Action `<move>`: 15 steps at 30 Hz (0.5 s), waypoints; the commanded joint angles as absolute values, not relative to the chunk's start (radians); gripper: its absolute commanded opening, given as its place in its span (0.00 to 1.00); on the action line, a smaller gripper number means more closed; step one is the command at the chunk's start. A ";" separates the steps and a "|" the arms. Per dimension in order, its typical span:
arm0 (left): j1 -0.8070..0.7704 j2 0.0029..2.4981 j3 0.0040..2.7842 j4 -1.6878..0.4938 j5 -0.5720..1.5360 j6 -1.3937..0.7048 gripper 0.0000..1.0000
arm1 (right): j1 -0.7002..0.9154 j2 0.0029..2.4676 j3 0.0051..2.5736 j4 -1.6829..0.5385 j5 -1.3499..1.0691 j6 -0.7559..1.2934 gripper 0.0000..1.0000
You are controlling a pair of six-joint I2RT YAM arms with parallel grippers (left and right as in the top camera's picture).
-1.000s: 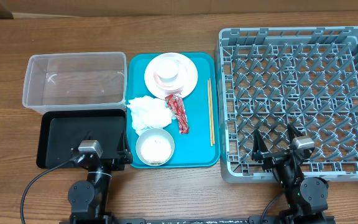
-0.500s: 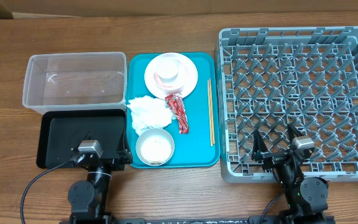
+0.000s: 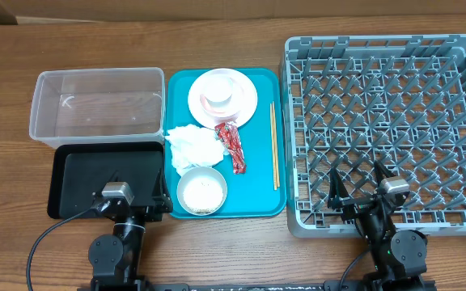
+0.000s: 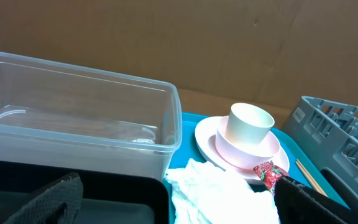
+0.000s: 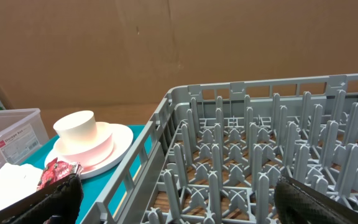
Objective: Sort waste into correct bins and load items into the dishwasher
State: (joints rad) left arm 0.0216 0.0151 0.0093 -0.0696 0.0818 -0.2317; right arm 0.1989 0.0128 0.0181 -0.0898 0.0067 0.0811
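the left gripper (image 4: pixel 176 182) and right gripper (image 3: pixel 356 184) are both spread and empty. the tissue (image 3: pixel 192 147) lies ahead and a little right of the left gripper, well left of the right gripper, so the left one is nearer.

Flat teal tray (image 3: pixel 257 190) with rounded corners and a low raised rim, set near the middle of a brown wood-grain table (image 3: pixel 217 40), long sides running front to back. Beyond the far edge, plain brown cardboard wall (image 4: pixel 166 43), faintly creased.
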 commanded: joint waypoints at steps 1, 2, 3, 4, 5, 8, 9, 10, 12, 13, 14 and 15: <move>0.027 0.006 0.005 -0.071 0.071 -0.213 1.00 | 0.202 0.004 0.008 -0.084 0.009 0.078 1.00; 0.027 0.006 0.005 -0.071 0.072 -0.213 1.00 | 0.202 0.004 0.008 -0.084 0.009 0.078 1.00; 0.027 0.006 0.005 -0.071 0.071 -0.213 1.00 | 0.202 0.004 0.008 -0.084 0.009 0.078 1.00; 0.027 0.006 0.005 -0.070 0.071 -0.213 1.00 | 0.202 0.004 0.008 -0.084 0.009 0.078 1.00; 0.027 0.006 0.005 -0.070 0.072 -0.214 1.00 | 0.202 0.004 0.008 -0.084 0.009 0.078 1.00; 0.027 0.006 0.005 -0.068 0.081 -0.250 1.00 | 0.202 0.004 0.008 -0.084 0.009 0.078 1.00; 0.027 0.006 0.005 -0.067 0.085 -0.278 1.00 | 0.202 0.004 0.008 -0.084 0.009 0.078 1.00; 0.027 0.006 0.005 -0.067 0.086 -0.301 1.00 | 0.202 0.004 0.008 -0.084 0.009 0.078 1.00; 0.027 0.006 0.005 -0.063 0.086 -0.315 1.00 | 0.202 0.004 0.008 -0.084 0.009 0.078 1.00; 0.027 0.006 0.005 -0.058 0.086 -0.315 1.00 | 0.202 0.004 0.008 -0.084 0.009 0.078 1.00; 0.027 0.006 0.005 -0.046 0.104 -0.319 1.00 | 0.202 0.004 0.008 -0.084 0.009 0.078 1.00; 0.027 0.006 0.006 -0.028 0.140 -0.322 1.00 | 0.202 0.004 0.008 -0.084 0.009 0.078 1.00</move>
State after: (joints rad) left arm 0.0216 0.0151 0.0090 -0.0582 0.0853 -0.2844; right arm 0.1986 0.0128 0.0181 -0.0906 0.0071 0.0811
